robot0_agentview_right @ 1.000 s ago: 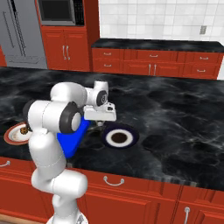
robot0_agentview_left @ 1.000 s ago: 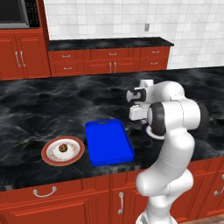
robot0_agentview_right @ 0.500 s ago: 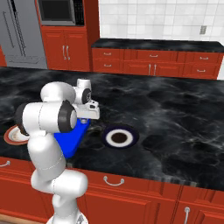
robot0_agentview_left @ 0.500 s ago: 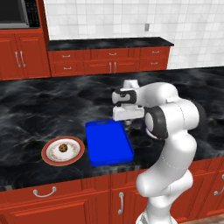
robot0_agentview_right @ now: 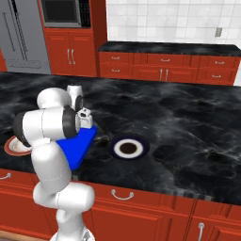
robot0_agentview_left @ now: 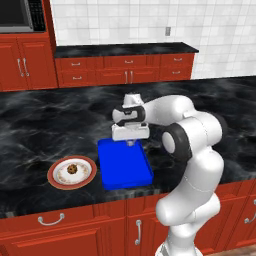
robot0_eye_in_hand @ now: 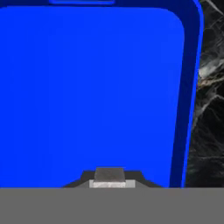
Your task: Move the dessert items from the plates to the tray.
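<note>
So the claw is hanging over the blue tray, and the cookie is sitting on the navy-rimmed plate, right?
Not quite. The claw does hang over the blue tray, but the cookie sits on the cream plate with the orange-red rim, as the left base view shows. The navy-rimmed plate lies on the tray's other side, seen in the right base view.

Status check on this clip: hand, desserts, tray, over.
Hand over the far end of the blue tray, grip state unclear. Cookie on the orange-rimmed plate. Navy-rimmed plate right of tray. Nothing in the way.
</note>
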### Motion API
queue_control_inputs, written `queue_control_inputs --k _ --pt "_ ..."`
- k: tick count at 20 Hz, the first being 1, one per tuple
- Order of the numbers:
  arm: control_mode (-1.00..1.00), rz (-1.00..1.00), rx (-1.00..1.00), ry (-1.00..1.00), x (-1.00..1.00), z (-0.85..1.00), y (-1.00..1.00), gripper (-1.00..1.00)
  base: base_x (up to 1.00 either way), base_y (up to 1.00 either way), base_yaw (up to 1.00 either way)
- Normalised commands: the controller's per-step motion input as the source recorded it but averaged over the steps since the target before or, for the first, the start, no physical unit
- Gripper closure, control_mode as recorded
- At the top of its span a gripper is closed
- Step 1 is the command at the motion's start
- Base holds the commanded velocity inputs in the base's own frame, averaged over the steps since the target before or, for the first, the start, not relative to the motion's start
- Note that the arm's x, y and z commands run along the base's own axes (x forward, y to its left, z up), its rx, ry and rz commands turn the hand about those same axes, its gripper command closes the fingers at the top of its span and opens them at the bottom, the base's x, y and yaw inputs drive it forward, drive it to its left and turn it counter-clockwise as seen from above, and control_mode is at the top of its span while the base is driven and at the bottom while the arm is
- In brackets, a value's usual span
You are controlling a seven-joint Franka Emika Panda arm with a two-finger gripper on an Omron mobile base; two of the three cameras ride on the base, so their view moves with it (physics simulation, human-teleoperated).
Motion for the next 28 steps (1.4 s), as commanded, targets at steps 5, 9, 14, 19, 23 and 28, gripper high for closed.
queue_control_inputs --k 5,9,14,19,23,28 --pt "-1.0 -0.02 0.0 0.0 0.08 -0.27 0.28 1.0 0.0 0.0 0.0" --pt "-1.0 -0.03 0.0 0.0 0.13 -0.27 0.23 1.0 0.0 0.0 0.0" --pt "-1.0 -0.01 0.0 0.0 0.01 -0.32 0.06 1.0 0.0 0.0 0.0" --pt "-1.0 0.0 0.0 0.0 0.0 -0.28 0.0 1.0 0.0 0.0 0.0" --pt "-1.0 0.0 0.0 0.0 0.0 -0.23 0.01 1.0 0.0 0.0 0.0" --pt "-1.0 0.0 0.0 0.0 0.0 -0.09 0.04 -1.0 0.0 0.0 0.0"
